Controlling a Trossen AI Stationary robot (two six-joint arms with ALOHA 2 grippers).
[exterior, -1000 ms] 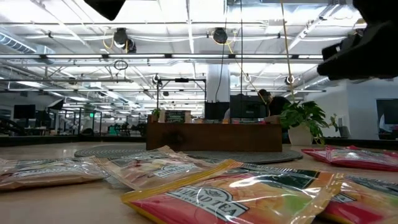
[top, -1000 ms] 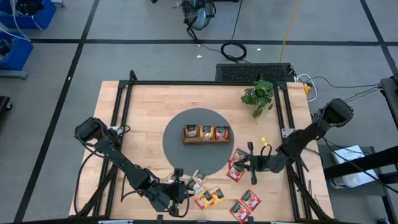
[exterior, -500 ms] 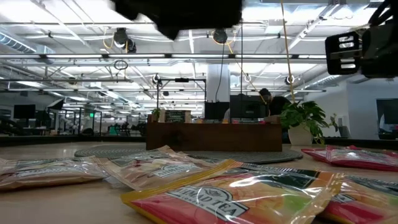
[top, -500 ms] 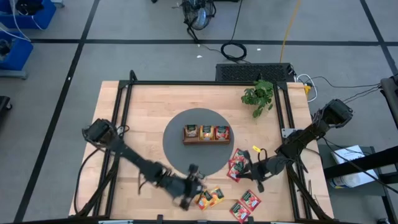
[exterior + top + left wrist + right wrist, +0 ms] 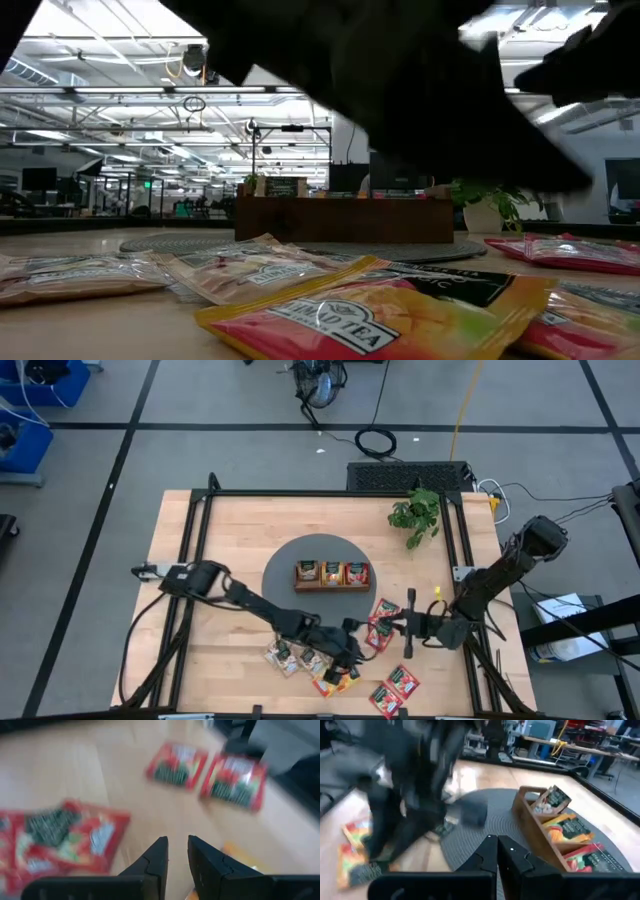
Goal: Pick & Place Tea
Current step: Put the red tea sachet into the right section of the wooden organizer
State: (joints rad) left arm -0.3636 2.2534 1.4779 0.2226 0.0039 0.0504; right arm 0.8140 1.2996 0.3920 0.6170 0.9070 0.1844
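Tea sachets lie flat on the near half of the table: two beige ones (image 5: 295, 658), two orange ones (image 5: 335, 679) and several red ones (image 5: 381, 623) (image 5: 395, 690). Three more stand in the wooden tray (image 5: 332, 574) on the grey round mat. My left gripper (image 5: 356, 645) hangs low over the table between the beige and red sachets. Its fingers (image 5: 176, 851) stand a narrow gap apart with nothing between them. My right gripper (image 5: 408, 626) waits just right of the red sachets, shut (image 5: 497, 845) and empty.
A potted plant (image 5: 415, 512) stands at the far right of the table. A black frame (image 5: 195, 540) runs along the table's sides. In the low view my left arm darkens the upper picture above the orange sachets (image 5: 380, 310).
My left gripper has swept from the table's near edge toward the right and a little toward the far side, sinking lower. It has passed over the beige sachets and now stands next to the red ones. The gap between its fingers shows no change.
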